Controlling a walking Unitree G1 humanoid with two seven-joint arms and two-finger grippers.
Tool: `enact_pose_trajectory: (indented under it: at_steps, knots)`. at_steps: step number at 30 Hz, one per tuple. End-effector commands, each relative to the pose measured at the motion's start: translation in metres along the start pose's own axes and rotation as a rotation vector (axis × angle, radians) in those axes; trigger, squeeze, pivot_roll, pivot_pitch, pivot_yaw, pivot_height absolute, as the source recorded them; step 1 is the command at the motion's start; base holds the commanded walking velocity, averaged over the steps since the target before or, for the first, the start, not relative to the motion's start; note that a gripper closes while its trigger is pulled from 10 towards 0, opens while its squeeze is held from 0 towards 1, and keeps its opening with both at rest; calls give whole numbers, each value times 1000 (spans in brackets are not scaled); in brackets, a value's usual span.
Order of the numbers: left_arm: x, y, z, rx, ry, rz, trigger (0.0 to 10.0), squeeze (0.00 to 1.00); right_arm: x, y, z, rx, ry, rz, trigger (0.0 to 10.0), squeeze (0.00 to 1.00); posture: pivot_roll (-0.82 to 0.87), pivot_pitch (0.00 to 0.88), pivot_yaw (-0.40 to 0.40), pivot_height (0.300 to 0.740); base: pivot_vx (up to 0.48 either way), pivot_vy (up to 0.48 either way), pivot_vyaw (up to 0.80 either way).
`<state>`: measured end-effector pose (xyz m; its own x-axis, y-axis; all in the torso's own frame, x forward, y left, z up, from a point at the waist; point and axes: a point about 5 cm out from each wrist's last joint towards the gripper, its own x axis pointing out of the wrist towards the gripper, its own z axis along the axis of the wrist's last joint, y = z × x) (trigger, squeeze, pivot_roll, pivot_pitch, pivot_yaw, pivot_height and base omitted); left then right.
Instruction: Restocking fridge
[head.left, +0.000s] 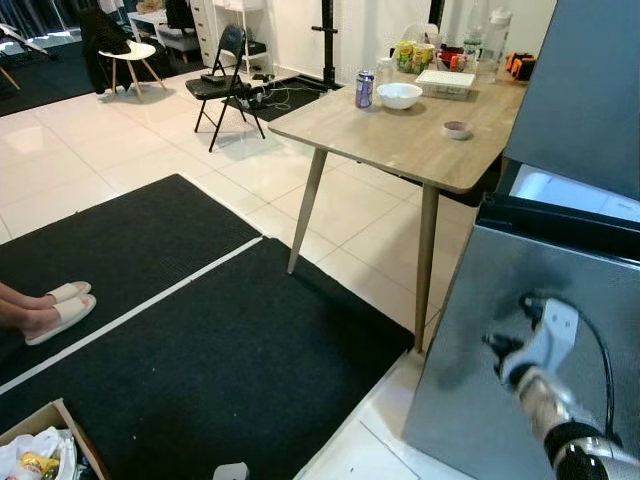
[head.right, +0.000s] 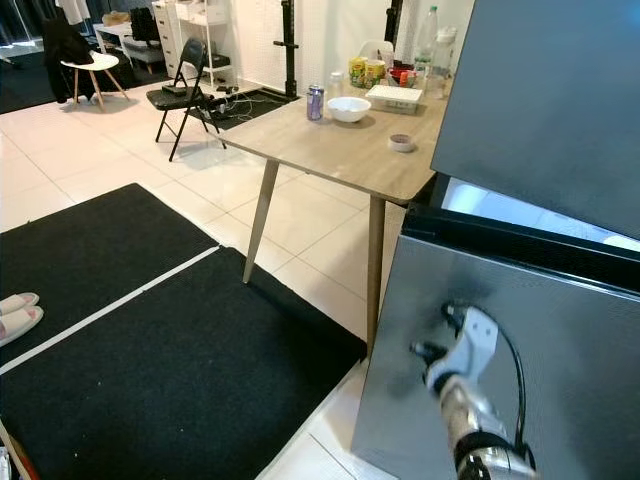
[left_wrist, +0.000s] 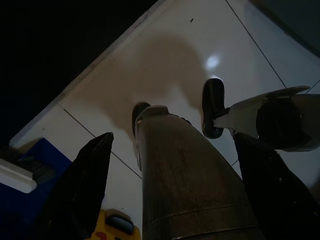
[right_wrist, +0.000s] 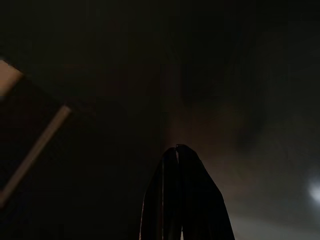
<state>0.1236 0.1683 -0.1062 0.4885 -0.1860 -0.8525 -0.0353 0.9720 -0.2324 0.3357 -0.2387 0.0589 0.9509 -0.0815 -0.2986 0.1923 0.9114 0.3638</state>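
The grey steel fridge (head.left: 500, 320) stands at the right. Its lower door (head.left: 580, 80) is ajar, and a strip of white interior (head.left: 570, 190) shows above a black seal. My right gripper (head.left: 503, 346) is raised close against the front of the lower door. In the dark right wrist view its two fingers (right_wrist: 177, 200) lie pressed together, shut on nothing. My left gripper (left_wrist: 174, 140) hangs low over the white floor tiles. Its black fingers (left_wrist: 85, 190) are spread wide, with my own leg and foot seen beyond them.
A wooden table (head.left: 400, 140) left of the fridge carries a can (head.left: 364, 89), a white bowl (head.left: 399, 95), jars and bottles. Black mats (head.left: 200, 330) cover the floor. A cardboard box of groceries (head.left: 40, 450) sits at the bottom left. A person's slippered feet (head.left: 60, 305) rest at the left edge.
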Motion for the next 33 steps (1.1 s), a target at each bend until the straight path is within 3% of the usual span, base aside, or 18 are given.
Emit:
enact_pose_trajectory:
  at_steps: [1,3,6,10,13,17,21,24,27,28,30,31,32,33]
  knots:
    - [-3,2,-11,-15,34,10,10000,0,4,9,9,16,-48,12,10000,0,-78,0,-14,740,0,0,0]
    - [-3,2,-11,-17,32,10,10000,0,11,25,27,-10,-106,31,10000,0,-74,0,-15,740,0,0,0]
    - [-3,2,-11,-18,31,9,10000,0,14,34,37,-32,-137,39,10000,0,-71,0,-16,740,0,0,0]
    - [-4,3,-14,-21,30,9,10000,0,22,62,62,-133,-192,59,10000,0,-51,0,-27,740,0,0,0]
    - [-4,3,-15,-22,31,10,10000,0,22,64,64,-140,-195,60,10000,0,-51,0,-27,740,0,0,0]
    - [-10,8,-28,-40,31,22,10000,0,25,77,78,-241,-208,52,10000,0,-6,0,-39,740,0,0,0]
    - [-17,14,-42,-46,42,33,10000,0,26,79,82,-302,-212,38,10000,0,26,28,-35,740,0,0,0]
    - [-29,21,-66,-38,71,35,10000,0,26,78,90,-339,-227,16,10000,0,50,101,-20,740,0,0,0]
    - [-33,23,-73,-30,82,35,10000,0,26,75,92,-357,-222,6,10000,0,63,139,-12,740,0,0,0]
    - [-39,26,-81,-22,95,33,10000,0,26,73,95,-399,-214,-1,10000,0,77,191,3,740,0,0,0]
    - [-39,26,-81,-22,95,33,10000,0,26,73,95,-399,-214,-1,10000,0,77,191,3,740,0,0,0]
    - [-48,31,-93,-2,106,20,10000,0,26,68,101,-458,-191,12,10000,0,82,248,17,740,0,0,0]
    - [-48,31,-93,-2,106,20,10000,0,26,68,101,-458,-191,12,10000,0,82,248,17,740,0,0,0]
    - [-52,35,-95,20,102,8,10000,0,26,72,105,-391,-167,138,10000,0,86,266,22,740,0,0,0]
